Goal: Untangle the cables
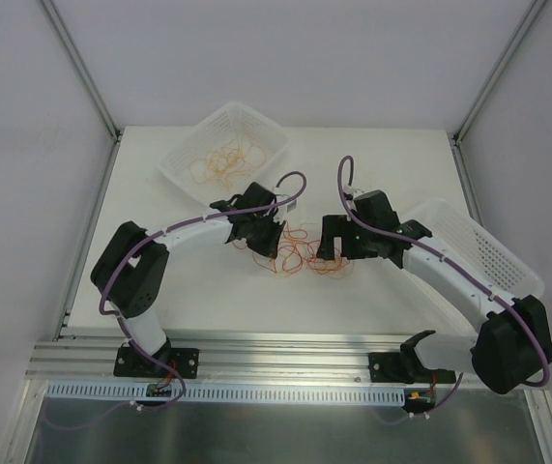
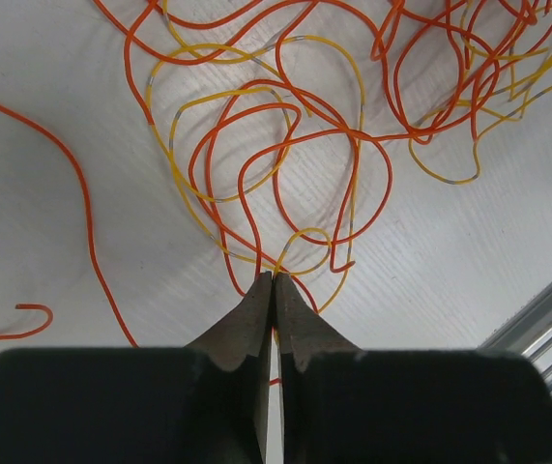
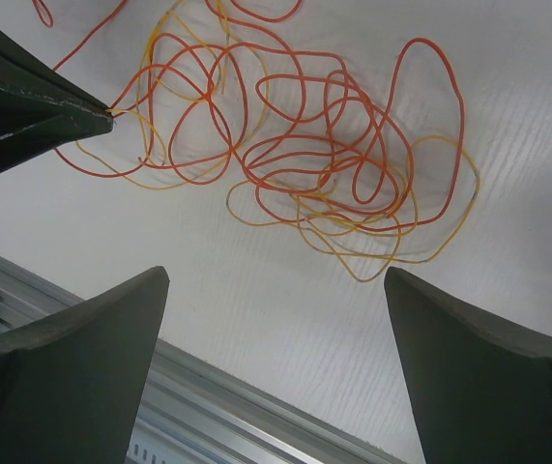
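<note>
A tangle of thin orange, red and yellow cables [image 1: 300, 255] lies on the white table between my two grippers. In the left wrist view the cables [image 2: 285, 145] spread in loops ahead of my left gripper [image 2: 273, 278], which is shut on a strand at the pile's near edge. A loose red strand [image 2: 82, 184] curves off to the left. In the right wrist view the cables [image 3: 324, 174] lie ahead of my right gripper [image 3: 276, 275], which is open, empty and held above the table. The left gripper [image 3: 34, 106] shows there at upper left, pinching a strand.
A white basket [image 1: 184, 159] at the back left holds more orange cables [image 1: 225, 157]. A second white basket [image 1: 483, 242] stands at the right under my right arm. A metal rail [image 1: 285, 353] runs along the table's near edge.
</note>
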Tool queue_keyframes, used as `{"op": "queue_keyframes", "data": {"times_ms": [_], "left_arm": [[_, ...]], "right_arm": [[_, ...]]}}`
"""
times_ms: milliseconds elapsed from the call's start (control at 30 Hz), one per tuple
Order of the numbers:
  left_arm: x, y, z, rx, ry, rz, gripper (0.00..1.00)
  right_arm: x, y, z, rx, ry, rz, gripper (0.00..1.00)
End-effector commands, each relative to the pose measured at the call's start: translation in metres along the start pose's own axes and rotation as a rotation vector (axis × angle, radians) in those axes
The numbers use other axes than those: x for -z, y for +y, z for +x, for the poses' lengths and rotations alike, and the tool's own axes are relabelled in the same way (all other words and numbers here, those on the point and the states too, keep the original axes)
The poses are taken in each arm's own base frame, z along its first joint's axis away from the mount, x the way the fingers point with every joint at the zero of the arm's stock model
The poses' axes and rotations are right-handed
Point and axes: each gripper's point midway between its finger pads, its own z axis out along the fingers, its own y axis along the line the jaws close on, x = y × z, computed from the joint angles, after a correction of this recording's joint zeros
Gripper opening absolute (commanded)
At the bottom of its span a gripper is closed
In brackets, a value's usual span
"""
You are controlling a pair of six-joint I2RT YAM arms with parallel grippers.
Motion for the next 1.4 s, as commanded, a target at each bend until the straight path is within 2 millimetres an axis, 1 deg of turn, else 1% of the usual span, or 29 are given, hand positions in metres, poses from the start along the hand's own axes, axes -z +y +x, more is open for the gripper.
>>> {"op": "queue_keyframes", "data": {"times_ms": [0, 67, 100, 167, 200, 233, 300, 333, 400, 500, 533, 600, 667, 700, 800, 867, 900, 933, 967, 1000, 1033, 1100, 1133, 1167, 1200, 1233, 1267, 1333, 1367], "left_arm": [[0.014, -0.009, -0.006, -0.015, -0.024, 0.009, 0.0], [0.022, -0.014, -0.012, -0.014, -0.046, 0.019, 0.0], [0.034, -0.021, -0.021, -0.017, -0.077, 0.038, 0.0], [0.049, -0.03, -0.032, -0.024, -0.119, 0.062, 0.0], [0.066, -0.039, -0.045, -0.031, -0.174, 0.082, 0.0], [0.075, -0.044, -0.051, -0.038, -0.199, 0.095, 0.0], [0.104, -0.057, -0.072, -0.06, -0.287, 0.119, 0.0], [0.114, -0.061, -0.077, -0.066, -0.314, 0.129, 0.0], [0.141, -0.074, -0.094, -0.084, -0.389, 0.158, 0.0], [0.172, -0.087, -0.109, -0.101, -0.469, 0.185, 0.0], [0.179, -0.09, -0.112, -0.105, -0.485, 0.191, 0.0], [0.2, -0.095, -0.119, -0.117, -0.541, 0.191, 0.0], [0.213, -0.097, -0.124, -0.124, -0.579, 0.186, 0.0], [0.228, -0.101, -0.128, -0.134, -0.614, 0.191, 0.0], [0.255, -0.107, -0.135, -0.15, -0.684, 0.185, 0.0], [0.272, -0.107, -0.139, -0.165, -0.731, 0.169, 0.0], [0.284, -0.104, -0.144, -0.17, -0.769, 0.134, 0.0], [0.291, -0.101, -0.146, -0.172, -0.789, 0.113, 0.0], [0.304, -0.1, -0.148, -0.177, -0.826, 0.091, 0.0], [0.321, -0.092, -0.154, -0.179, -0.876, 0.033, 0.0], [0.33, -0.087, -0.156, -0.179, -0.901, -0.004, 0.0], [0.358, -0.077, -0.161, -0.192, -0.971, -0.092, 0.0], [0.37, -0.063, -0.163, -0.167, -1.001, -0.178, 0.0], [0.383, -0.055, -0.163, -0.175, -1.028, -0.244, 0.0], [0.391, -0.047, -0.163, -0.154, -1.045, -0.291, 0.0], [0.401, -0.03, -0.162, -0.13, -1.061, -0.396, 0.0], [0.407, -0.023, -0.161, -0.118, -1.069, -0.444, 0.0], [0.414, -0.006, -0.156, -0.101, -1.062, -0.554, 0.0], [0.412, 0.0, -0.152, -0.109, -1.043, -0.591, 0.0]], "right_arm": [[-0.001, 0.007, -0.011, -0.005, -0.035, -0.018, 1.0], [-0.002, 0.008, -0.011, -0.011, -0.032, -0.021, 1.0], [-0.004, 0.009, -0.01, -0.011, -0.028, -0.024, 1.0], [-0.006, 0.009, -0.011, -0.018, -0.029, -0.027, 1.0], [-0.008, 0.009, -0.009, -0.024, -0.023, -0.026, 1.0], [-0.009, 0.01, -0.01, -0.026, -0.025, -0.032, 1.0], [-0.013, 0.01, -0.009, -0.037, -0.019, -0.031, 1.0], [-0.015, 0.009, -0.009, -0.038, -0.018, -0.029, 1.0], [-0.02, 0.007, -0.008, -0.046, -0.009, -0.02, 1.0], [-0.032, 0.005, -0.004, -0.059, 0.015, -0.016, 1.0], [-0.039, 0.003, -0.001, -0.067, 0.027, -0.011, 0.99], [-0.046, 0.0, 0.002, -0.076, 0.039, -0.004, 1.0], [-0.057, -0.005, 0.008, -0.1, 0.06, 0.017, 0.98], [-0.06, -0.006, 0.011, -0.108, 0.069, 0.026, 0.97], [-0.07, -0.011, 0.019, -0.126, 0.094, 0.04, 0.92], [-0.075, -0.015, 0.024, -0.134, 0.108, 0.055, 0.85], [-0.078, -0.016, 0.026, -0.139, 0.112, 0.059, 0.77], [-0.079, -0.017, 0.028, -0.14, 0.118, 0.062, 0.73], [-0.08, -0.018, 0.03, -0.144, 0.124, 0.067, 0.69], [-0.082, -0.02, 0.032, -0.151, 0.129, 0.074, 0.62], [-0.082, -0.021, 0.034, -0.158, 0.135, 0.078, 0.59], [-0.083, -0.023, 0.036, -0.159, 0.14, 0.089, 0.52], [-0.084, -0.025, 0.038, -0.167, 0.15, 0.099, 0.51], [-0.084, -0.026, 0.039, -0.17, 0.155, 0.104, 0.49], [-0.083, -0.028, 0.04, -0.174, 0.158, 0.113, 0.46], [-0.083, -0.029, 0.04, -0.18, 0.158, 0.119, 0.45], [-0.082, -0.03, 0.041, -0.183, 0.159, 0.124, 0.43], [-0.078, -0.035, 0.039, -0.191, 0.154, 0.145, 0.4], [-0.077, -0.037, 0.04, -0.194, 0.156, 0.156, 0.39]]}}
